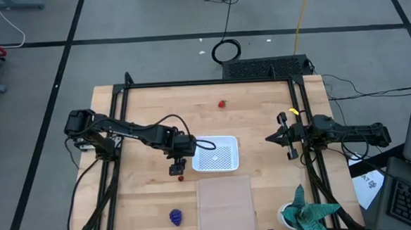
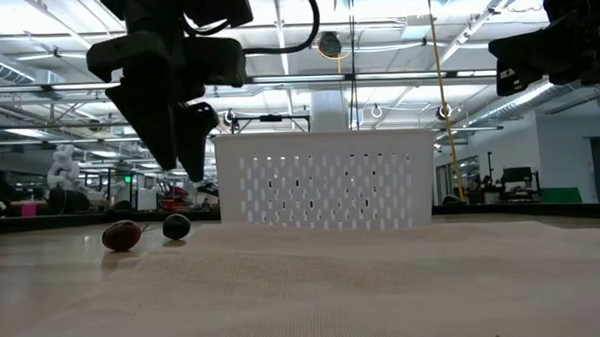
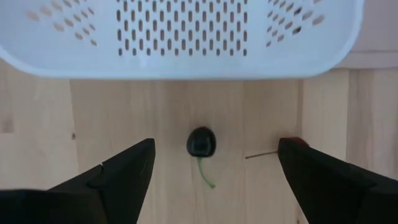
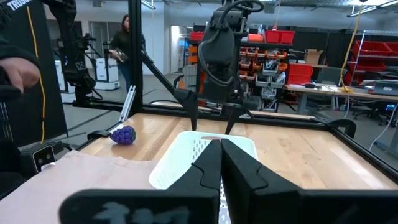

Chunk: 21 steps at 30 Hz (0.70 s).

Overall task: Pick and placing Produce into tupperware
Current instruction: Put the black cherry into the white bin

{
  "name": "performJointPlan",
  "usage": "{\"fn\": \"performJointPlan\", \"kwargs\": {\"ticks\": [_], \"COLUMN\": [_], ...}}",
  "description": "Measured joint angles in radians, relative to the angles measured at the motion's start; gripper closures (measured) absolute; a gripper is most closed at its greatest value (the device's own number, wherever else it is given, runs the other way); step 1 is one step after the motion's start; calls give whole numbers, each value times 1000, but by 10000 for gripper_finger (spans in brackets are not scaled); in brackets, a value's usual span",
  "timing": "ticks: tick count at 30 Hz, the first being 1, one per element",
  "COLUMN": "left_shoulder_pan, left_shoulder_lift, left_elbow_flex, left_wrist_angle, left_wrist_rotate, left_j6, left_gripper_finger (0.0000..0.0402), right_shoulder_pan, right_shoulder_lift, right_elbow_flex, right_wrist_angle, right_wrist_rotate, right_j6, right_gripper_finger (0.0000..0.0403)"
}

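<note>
My left gripper is open and hovers pointing down over the dark round berry, one finger on either side and touching nothing. The berry lies on the table close to the white tupperware's left side. The red cherry lies beside the berry, partly hidden behind one finger in the left wrist view. The strawberry lies toward the far edge. The purple grape bunch lies near the near edge. My right gripper is shut and waits at the table's right side, above the table.
A flat pale tan panel lies on the near side of the tupperware. A teal-and-white object sits at the near right corner. Black frame rails run along the table's left and right sides. A person stands in the room beyond.
</note>
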Motion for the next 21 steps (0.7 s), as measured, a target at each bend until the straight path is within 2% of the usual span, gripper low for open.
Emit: {"fn": "performJointPlan", "kwargs": {"ticks": [21], "left_shoulder_pan": [-4], "left_shoulder_lift": [0], "left_elbow_flex": [-162], "left_wrist_angle": [222], "left_wrist_rotate": [-30], "left_j6": [-71], "left_gripper_finger": [57], "right_shoulder_pan": [0], "right_shoulder_lift": [0], "right_elbow_flex": [0], "right_wrist_angle": [1], "right_wrist_rotate": [0], "right_j6": [0], "right_gripper_finger": [403]}}
